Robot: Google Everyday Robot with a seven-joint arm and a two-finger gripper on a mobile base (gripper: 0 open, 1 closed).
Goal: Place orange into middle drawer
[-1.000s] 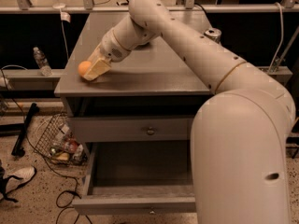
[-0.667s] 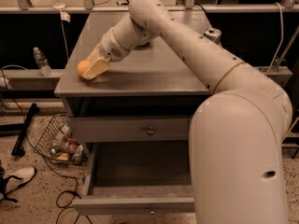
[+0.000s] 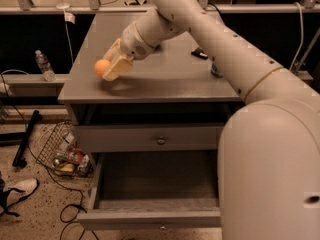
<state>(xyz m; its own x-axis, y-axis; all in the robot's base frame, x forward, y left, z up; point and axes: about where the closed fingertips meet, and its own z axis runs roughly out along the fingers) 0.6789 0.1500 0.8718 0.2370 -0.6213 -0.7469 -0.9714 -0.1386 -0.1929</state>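
Observation:
The orange is small and round, held at the front left of the grey cabinet top. My gripper, with cream-coloured fingers, is shut on the orange and holds it just above the top, casting a shadow beneath. The middle drawer is pulled open low in the camera view, under the upper drawer front with a round knob. Its dark interior shows nothing inside. My large white arm covers the drawer's right side.
A small dark object lies on the cabinet top towards the back right. A water bottle stands on a ledge to the left. A wire basket with clutter, cables and a shoe are on the floor at left.
The gripper with the orange has moved a little to the right and slightly up from the cabinet top's left edge. The drawer stays open.

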